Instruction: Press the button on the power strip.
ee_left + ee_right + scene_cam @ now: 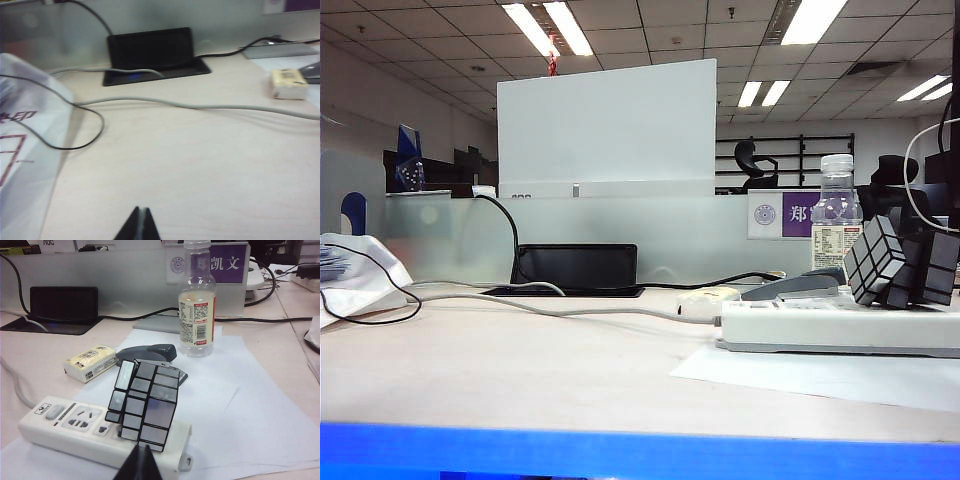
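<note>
The off-white power strip (pixel 75 432) lies on a white paper sheet (pixel 235 405), its grey cord (pixel 570 308) running off across the table. Its pale grey button (pixel 54 412) sits at the cord end, beside the sockets. A silver mirror cube (pixel 145 405) stands tilted on the strip's other end. My right gripper (pixel 141 449) is shut and empty, tips just in front of the strip below the cube, well away from the button. My left gripper (pixel 140 211) is shut and empty over bare table, with only the cord (pixel 200 106) ahead of it. The exterior view shows the strip (pixel 840 328) but neither gripper.
A grey stapler (pixel 147 353), a tissue pack (pixel 90 362) and a clear bottle (pixel 197 315) stand behind the strip. A black flat box (pixel 150 50) sits at the back by the partition. A thin black cable (pixel 75 145) loops beside a white bag (pixel 20 150) on the left.
</note>
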Available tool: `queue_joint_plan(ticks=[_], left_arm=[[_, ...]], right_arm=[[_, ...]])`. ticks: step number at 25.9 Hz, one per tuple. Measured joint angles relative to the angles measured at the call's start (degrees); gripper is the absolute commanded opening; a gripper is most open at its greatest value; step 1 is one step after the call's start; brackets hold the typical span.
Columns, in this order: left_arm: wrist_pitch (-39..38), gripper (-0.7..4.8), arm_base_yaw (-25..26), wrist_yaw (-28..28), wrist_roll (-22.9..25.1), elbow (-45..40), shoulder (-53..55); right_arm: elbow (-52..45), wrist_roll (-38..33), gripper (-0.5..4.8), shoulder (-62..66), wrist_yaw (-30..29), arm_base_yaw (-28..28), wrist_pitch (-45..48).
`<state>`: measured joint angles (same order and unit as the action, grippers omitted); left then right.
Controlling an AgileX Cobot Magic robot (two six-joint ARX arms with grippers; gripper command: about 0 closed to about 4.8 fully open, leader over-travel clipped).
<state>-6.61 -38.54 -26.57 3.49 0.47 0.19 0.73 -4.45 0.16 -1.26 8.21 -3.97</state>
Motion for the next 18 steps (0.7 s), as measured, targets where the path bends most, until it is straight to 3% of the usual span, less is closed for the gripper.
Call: queue_joint_plan(ticks=[5,8,14,18], left_arm=[[0.02,-0.05,8.68,7.15,0.15,0.0,0.0],[1.03,-0.05,17.88,13.84,0.15,0.0,0.0],[2.1,-0.05,30.21,20.48,-0.59,0.0,0.0],[2.32,-0.05,34.95,26.77,-0.5,0.0,0.0]], right_arm=[[-0.02,0.13,0.0,0.0,0.0,0.0,-0.02],[0.0,0.24,0.0,0.0,0.0,0.0,0.0],[0.0,0.22,0.0,0.0,0.0,0.0,0.0],[0.0,0.17,0.0,0.0,-0.02,0.0,0.0]])
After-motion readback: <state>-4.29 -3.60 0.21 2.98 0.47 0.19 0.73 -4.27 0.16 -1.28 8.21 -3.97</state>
